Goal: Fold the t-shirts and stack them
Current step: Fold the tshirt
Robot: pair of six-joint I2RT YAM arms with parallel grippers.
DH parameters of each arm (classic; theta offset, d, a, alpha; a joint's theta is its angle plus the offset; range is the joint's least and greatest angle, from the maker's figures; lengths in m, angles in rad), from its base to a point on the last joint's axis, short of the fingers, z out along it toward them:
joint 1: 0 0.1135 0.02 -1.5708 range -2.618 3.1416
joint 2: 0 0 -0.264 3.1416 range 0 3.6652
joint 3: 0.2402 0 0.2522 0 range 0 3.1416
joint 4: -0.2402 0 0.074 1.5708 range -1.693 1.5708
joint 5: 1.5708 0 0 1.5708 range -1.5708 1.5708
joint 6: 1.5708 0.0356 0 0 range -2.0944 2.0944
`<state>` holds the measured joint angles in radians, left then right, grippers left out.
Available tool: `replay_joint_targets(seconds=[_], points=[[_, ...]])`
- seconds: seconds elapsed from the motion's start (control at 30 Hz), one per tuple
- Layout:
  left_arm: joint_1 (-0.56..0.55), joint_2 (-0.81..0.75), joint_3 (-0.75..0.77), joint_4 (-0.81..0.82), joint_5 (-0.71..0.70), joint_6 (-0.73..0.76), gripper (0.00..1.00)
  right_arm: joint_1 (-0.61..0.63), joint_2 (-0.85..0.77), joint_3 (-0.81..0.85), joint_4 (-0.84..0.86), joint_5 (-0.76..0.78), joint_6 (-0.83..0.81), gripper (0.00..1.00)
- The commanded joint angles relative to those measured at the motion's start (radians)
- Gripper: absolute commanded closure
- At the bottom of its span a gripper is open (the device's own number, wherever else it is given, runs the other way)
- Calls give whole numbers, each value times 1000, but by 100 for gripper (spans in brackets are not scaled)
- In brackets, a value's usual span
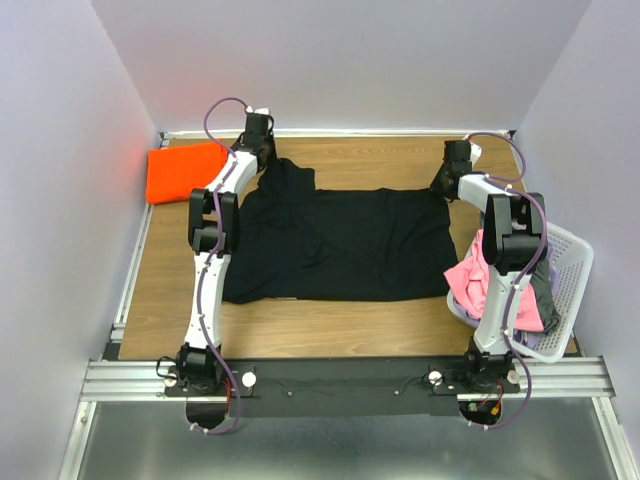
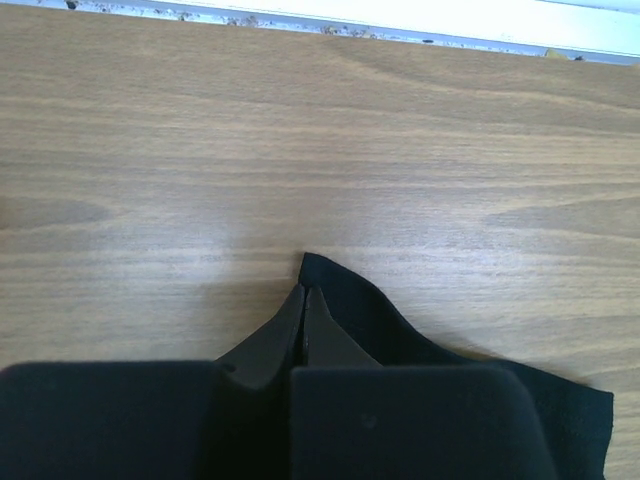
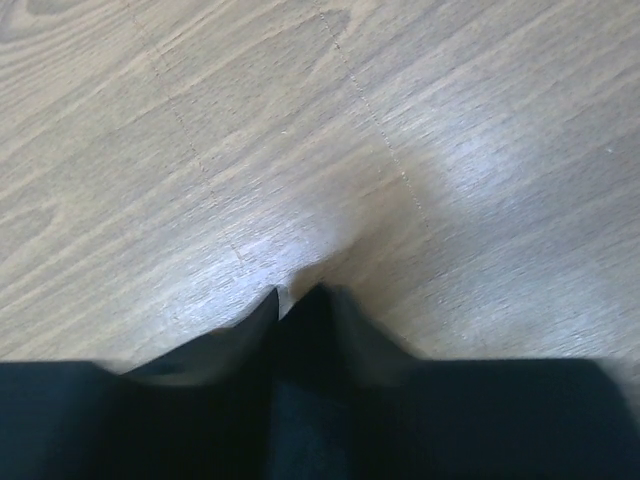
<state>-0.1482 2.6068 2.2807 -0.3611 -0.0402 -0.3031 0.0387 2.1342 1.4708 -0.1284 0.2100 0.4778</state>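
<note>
We see the black t-shirt [image 1: 340,245] spread out wide and mostly flat, with a few soft creases and one sleeve sticking out at its far left corner. The wooden table [image 1: 380,155] lies under it and shows bare on all sides of it.

At the black t-shirt's far left corner sits the left gripper [image 2: 305,300]. Its fingers are clenched together on a pointed tip of the black cloth, which pokes out just past the fingertips in the left wrist view. At the shirt's far right corner sits the right gripper [image 3: 295,300], low over the wood. Its two fingers stand close, with a thin sliver of table between the tips. The dark area between them is too blurred for us to tell whether any cloth is caught, so we cannot tell its state.

Left of the black t-shirt, beyond its far left corner, the orange t-shirt [image 1: 185,172] lies folded, apart from the black cloth. Just right of the black t-shirt's near right corner stands the white lattice basket [image 1: 575,260]. The pink t-shirt [image 1: 470,280] hangs over the basket rim on the side facing the black shirt, and some grey-purple cloth [image 1: 540,305] is bunched inside, partly hidden by the right arm
</note>
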Motion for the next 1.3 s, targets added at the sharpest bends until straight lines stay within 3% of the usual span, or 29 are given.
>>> replay_joint_targets(seconds=[0.0, 0.13, 0.3, 0.5, 0.97, 1.27], points=[[-4, -77, -62, 19, 25, 15, 100, -5, 10, -18, -5, 6, 10, 77], [-4, -125, -92, 54, 25, 21, 100, -5, -3, -20, -5, 25, 8, 83], [-2, -139, -70, 89, 28, 42, 100, -5, -3, 8, -4, -1, 1, 98], [13, -122, -21, 100, 36, 58, 100, 1, -7, 43, -4, -12, 1, 98], [88, -116, 54, 201, 221, 125, 100, 15, 42, 230, -11, -75, -15, 98], [105, -244, -87, 300, 298, 147, 100, 17, 12, 220, -10, -93, -31, 98]])
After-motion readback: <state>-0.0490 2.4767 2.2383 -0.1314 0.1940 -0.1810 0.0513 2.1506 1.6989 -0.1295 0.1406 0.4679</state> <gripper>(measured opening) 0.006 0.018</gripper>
